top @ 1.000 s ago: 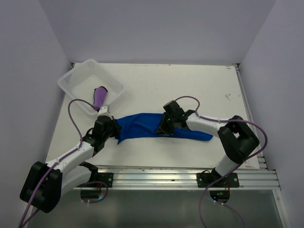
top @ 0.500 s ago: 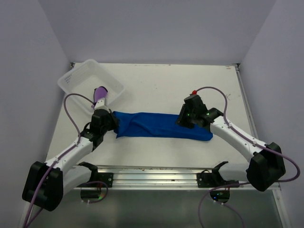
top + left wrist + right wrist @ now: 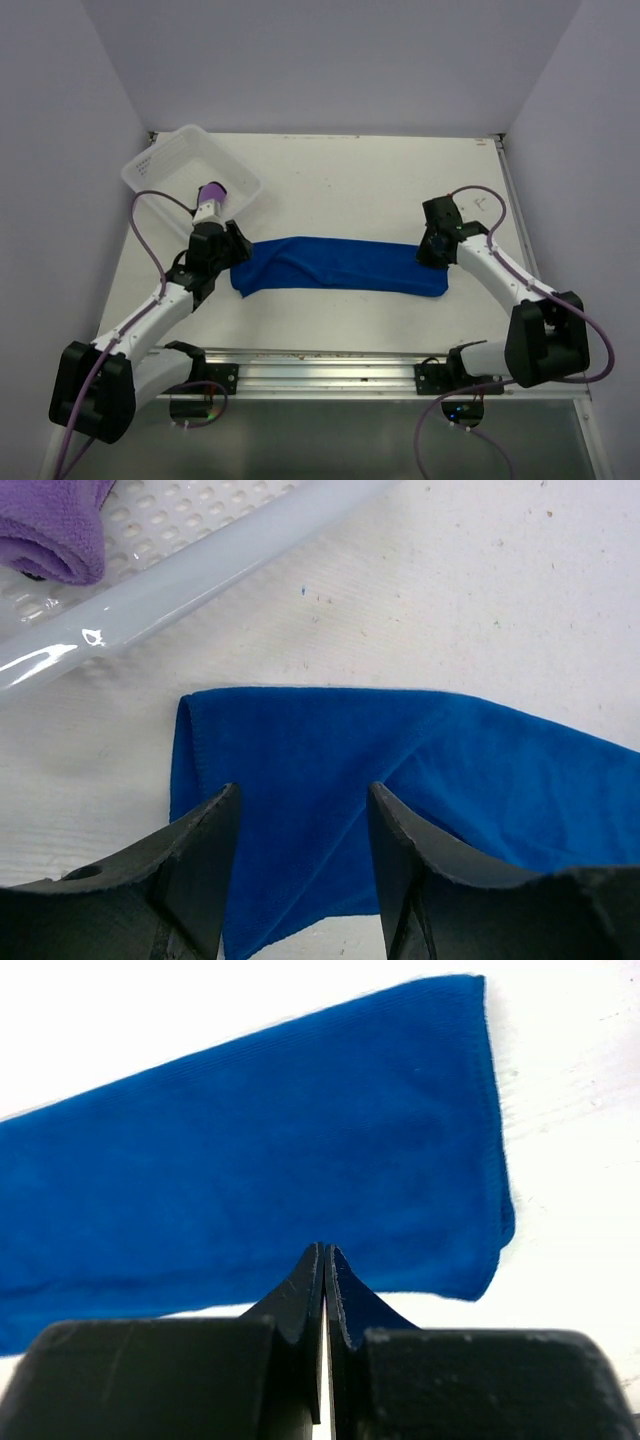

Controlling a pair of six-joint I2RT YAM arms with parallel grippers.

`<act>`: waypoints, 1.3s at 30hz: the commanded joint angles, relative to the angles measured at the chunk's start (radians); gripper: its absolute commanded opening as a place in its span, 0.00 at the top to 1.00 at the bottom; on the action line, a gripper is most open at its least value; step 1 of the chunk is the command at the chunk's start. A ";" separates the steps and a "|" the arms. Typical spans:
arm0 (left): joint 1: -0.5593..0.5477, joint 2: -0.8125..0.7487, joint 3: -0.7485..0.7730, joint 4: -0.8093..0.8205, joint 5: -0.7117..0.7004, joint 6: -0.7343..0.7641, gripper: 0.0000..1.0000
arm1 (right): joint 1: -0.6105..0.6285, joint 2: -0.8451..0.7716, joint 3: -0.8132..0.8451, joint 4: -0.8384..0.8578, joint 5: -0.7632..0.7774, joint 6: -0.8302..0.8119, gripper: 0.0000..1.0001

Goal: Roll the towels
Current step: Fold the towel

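Left tool (image 3: 300,802) stands parted over the left end of the blue towel (image 3: 335,265); right tool (image 3: 325,1258) is pressed closed at its right end, contact unclear; the towel lies stretched along the bench (image 3: 350,180); the purple towel (image 3: 211,192), partly hidden, sits in the basket (image 3: 160,165).

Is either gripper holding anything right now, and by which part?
Nothing is held. The left gripper stands open above the left end of the blue towel; the right gripper is shut at its right end, no cloth between the fingers.
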 commanded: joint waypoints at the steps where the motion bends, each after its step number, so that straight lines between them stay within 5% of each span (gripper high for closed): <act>1: 0.012 -0.040 0.040 -0.027 -0.010 0.030 0.44 | -0.030 0.057 -0.028 0.063 -0.014 -0.036 1.00; 12: 0.012 -0.025 -0.112 0.066 0.107 -0.074 0.47 | -0.094 0.230 -0.018 0.152 -0.045 -0.057 1.00; 29: 0.032 0.136 -0.031 0.149 0.082 -0.069 0.46 | -0.287 0.361 0.080 0.158 -0.085 -0.220 1.00; 39: 0.034 0.232 0.025 0.200 0.107 -0.071 0.61 | -0.312 0.439 0.139 0.166 -0.095 -0.277 1.00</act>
